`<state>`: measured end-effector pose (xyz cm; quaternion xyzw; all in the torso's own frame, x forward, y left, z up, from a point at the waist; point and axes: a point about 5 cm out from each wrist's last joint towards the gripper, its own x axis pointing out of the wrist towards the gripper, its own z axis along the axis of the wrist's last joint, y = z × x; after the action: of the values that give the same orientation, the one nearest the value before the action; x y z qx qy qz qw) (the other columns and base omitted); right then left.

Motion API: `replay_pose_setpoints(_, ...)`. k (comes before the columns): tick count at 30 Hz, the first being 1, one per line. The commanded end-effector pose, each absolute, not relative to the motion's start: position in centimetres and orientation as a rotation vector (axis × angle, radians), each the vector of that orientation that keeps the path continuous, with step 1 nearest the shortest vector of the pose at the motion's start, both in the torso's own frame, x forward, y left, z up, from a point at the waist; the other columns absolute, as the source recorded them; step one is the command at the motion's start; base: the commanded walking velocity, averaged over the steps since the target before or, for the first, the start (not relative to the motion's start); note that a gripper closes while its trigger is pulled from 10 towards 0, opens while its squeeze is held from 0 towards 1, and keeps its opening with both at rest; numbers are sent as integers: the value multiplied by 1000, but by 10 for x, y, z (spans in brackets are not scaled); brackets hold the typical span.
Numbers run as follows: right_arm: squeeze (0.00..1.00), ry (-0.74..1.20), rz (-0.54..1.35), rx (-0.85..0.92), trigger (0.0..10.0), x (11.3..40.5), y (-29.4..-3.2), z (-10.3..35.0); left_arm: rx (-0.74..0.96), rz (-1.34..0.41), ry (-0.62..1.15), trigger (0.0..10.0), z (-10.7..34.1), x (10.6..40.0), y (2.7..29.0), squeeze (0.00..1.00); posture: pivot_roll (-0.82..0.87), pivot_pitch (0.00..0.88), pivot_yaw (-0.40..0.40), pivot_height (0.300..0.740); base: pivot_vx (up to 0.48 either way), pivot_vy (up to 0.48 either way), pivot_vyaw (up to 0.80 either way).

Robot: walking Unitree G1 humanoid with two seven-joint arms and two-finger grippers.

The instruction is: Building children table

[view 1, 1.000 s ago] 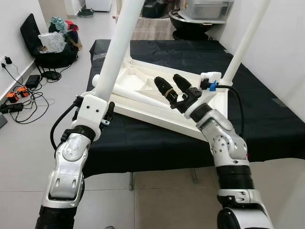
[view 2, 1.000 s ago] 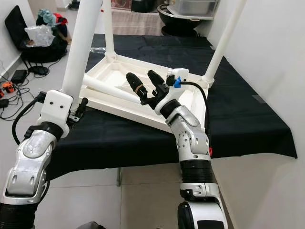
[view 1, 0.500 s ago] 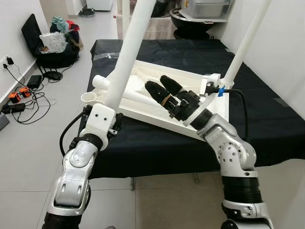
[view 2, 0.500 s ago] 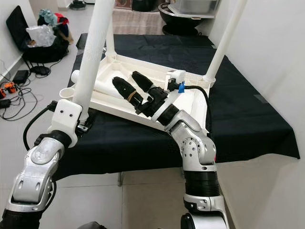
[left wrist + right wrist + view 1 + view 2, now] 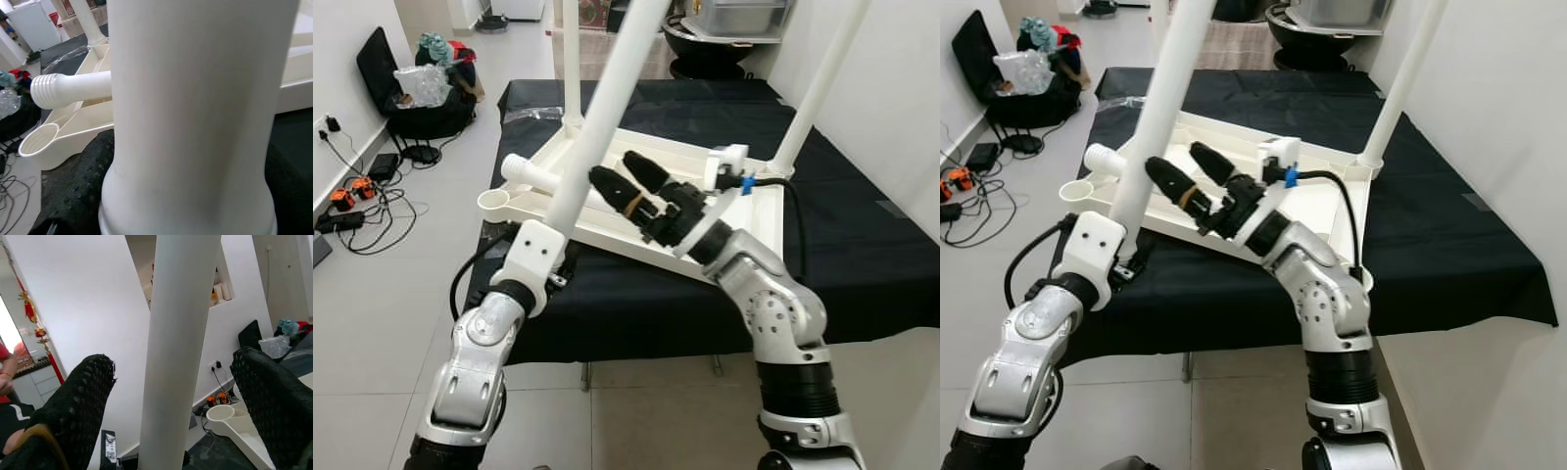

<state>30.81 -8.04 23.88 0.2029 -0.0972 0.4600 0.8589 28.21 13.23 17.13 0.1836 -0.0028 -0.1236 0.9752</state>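
The upturned table top (image 5: 744, 211) is laid on the black-covered bench (image 5: 862, 255) so its sockets face upward. A loose table leg (image 5: 607, 127) is clamped by the left gripper (image 5: 543, 259). The right gripper (image 5: 626, 181) is spread wide and nearing the leg, apparently to steady it.

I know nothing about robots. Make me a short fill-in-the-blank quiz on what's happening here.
1. The left gripper holds a long white table ____.
2. The upside-down tabletop lies on a ____ cloth.
3. The right gripper has its fingers ____, pointing toward that white piece.
4. A loose leg with a ____ end lies on the tabletop.

Missing words: leg; black; open; threaded
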Motion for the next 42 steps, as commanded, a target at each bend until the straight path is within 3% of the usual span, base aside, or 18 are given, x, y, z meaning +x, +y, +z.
replay_pose_setpoints(1, 0, -148, 975, 434, 10000, 311, -67, 235, 404, -301, -9, 10000, 171, 280, 122, 0, 31, 52, -45, 740, 0, 0, 0)
replay_pose_setpoints(14, 0, -106, 981, 452, 10000, 314, -45, 235, 442, -352, -10, 10000, 169, 279, 109, 0, 33, 49, -50, 740, 0, 0, 0)
replay_pose_setpoints(28, 0, -138, 877, 472, 10000, 329, -41, 243, 437, -369, -43, 10000, 173, 280, 92, 0, 30, 53, -51, 740, 0, 0, 0)
replay_pose_setpoints(42, 0, -157, 856, 473, 10000, 333, -39, 248, 489, -377, -71, 10000, 178, 287, 95, 0, 25, 57, -52, 740, 0, 0, 0)
